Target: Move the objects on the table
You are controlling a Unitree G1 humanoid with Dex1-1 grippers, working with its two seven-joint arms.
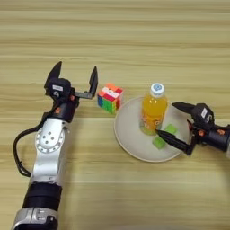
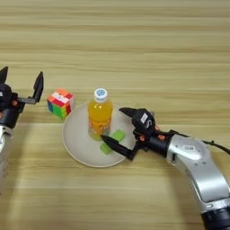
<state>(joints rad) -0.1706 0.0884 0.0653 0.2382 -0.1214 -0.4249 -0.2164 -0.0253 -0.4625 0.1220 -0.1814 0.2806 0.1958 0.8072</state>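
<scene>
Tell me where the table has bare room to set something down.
The table is bare across the whole far strip beyond the cube and bottle, and along the near edge between the two arms. It is crowded at the plate, where the bottle, a green block and the open right pincer sit. The open left pincer hovers beside the cube.

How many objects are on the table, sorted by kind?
juice bottle: 1
puzzle cube: 1
plate: 1
green block: 1, partly behind the open right claw
Total: 4
</scene>
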